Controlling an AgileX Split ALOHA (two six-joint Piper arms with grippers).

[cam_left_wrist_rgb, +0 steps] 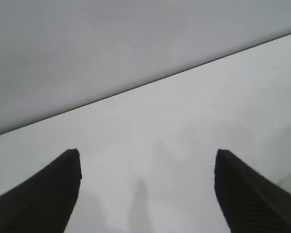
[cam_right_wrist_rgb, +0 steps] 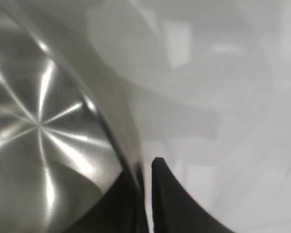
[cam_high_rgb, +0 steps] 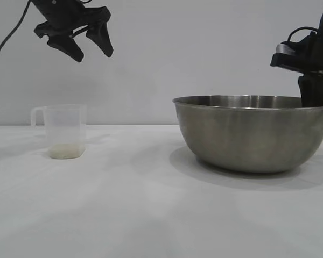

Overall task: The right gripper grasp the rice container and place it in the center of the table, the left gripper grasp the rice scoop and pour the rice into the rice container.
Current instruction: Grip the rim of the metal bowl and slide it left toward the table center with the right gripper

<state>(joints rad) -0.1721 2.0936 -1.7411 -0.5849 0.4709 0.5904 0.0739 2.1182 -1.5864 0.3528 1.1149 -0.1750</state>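
Observation:
The rice container (cam_high_rgb: 253, 131), a big steel bowl, rests on the white table (cam_high_rgb: 151, 215) at the right. My right gripper (cam_high_rgb: 315, 94) is shut on its far right rim. In the right wrist view one finger is inside the bowl (cam_right_wrist_rgb: 48, 136) and the other finger (cam_right_wrist_rgb: 172, 199) is outside the wall. The rice scoop (cam_high_rgb: 64, 130), a translucent cup with a side handle, stands at the left with a thin layer of rice (cam_high_rgb: 66, 152) at its bottom. My left gripper (cam_high_rgb: 91, 51) hangs open and empty high above the scoop. Its own wrist view shows only bare table (cam_left_wrist_rgb: 184, 121) between its fingertips.
A plain pale wall (cam_high_rgb: 204, 48) stands behind the table. Bare white tabletop lies between the scoop and the bowl and across the whole front.

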